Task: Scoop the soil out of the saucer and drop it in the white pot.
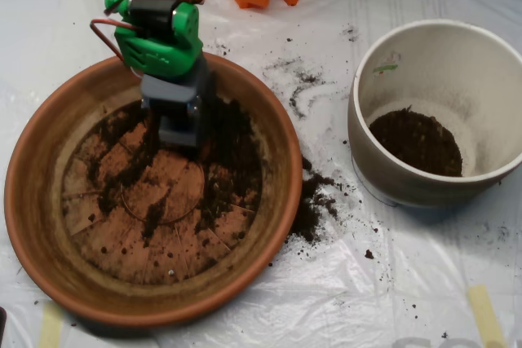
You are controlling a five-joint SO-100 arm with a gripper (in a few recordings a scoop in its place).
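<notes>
Plastic-covered table [408,283] — gripper [178,132] angled down into saucer [33,201] soil [232,160].

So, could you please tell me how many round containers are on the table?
2: the saucer on the left, under the scoop, and the white pot on the right, apart from it.

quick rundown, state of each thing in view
saucer: upright, soil smeared thin over its bottom
soil: some in saucer, some in pot, some spilled between them
white pot: upright, soil patch at bottom
scoop: down inside the saucer, in the soil
</notes>
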